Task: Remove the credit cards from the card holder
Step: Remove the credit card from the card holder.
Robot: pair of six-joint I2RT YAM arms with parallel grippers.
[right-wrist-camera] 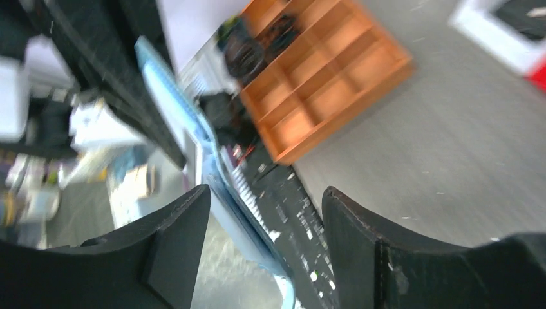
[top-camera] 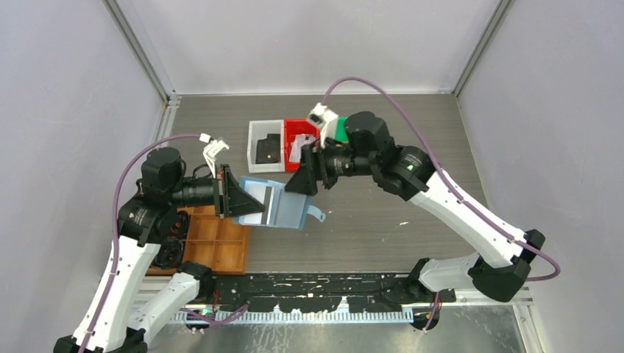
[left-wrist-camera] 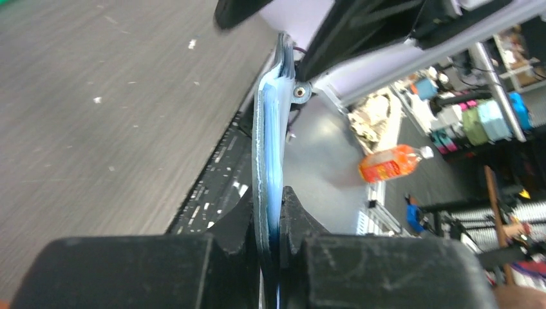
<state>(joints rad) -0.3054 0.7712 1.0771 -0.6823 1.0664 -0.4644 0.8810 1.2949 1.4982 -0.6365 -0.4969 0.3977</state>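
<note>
Bench point(top-camera: 412, 220) carries the orange tray point(top-camera: 221, 246) at near left. The white bin point(top-camera: 265, 123) and red bin point(top-camera: 294, 125) sit at far centre, each with something flat in it. I take those for a black wallet and clear plastic sleeves.

Card holder point(top-camera: 283, 209) is off the bench, hanging mid-air between my two arms, above the tray's right edge. It's opened out with its long axis running left-right. The wrist views see it edge-on, so the faces lie roughly flat.

My left end effector point(left-wrist-camera: 273, 206) is clamped narrow on the holder's left end. Fingers point(left-wrist-camera: 238, 225) pinch the blue layers flat.

My right end effector point(right-wrist-camera: 265, 193) is wide and holding nothing. It sits at the holder's far right corner. From there the holder lies to the left and slightly near, and its edge passes inside the gap, close to one finger point(right-wrist-camera: 174, 244).

Right arm is nearer the free end, so the pull is its job. Slide along the long axis, away from the left grip.

At least one card remains in the pockets. There's a white card with a dark stripe on the inner face, and its edge shows.

Small tab point(top-camera: 316, 213) hangs off the near right corner. Keep fingers off it.
</note>
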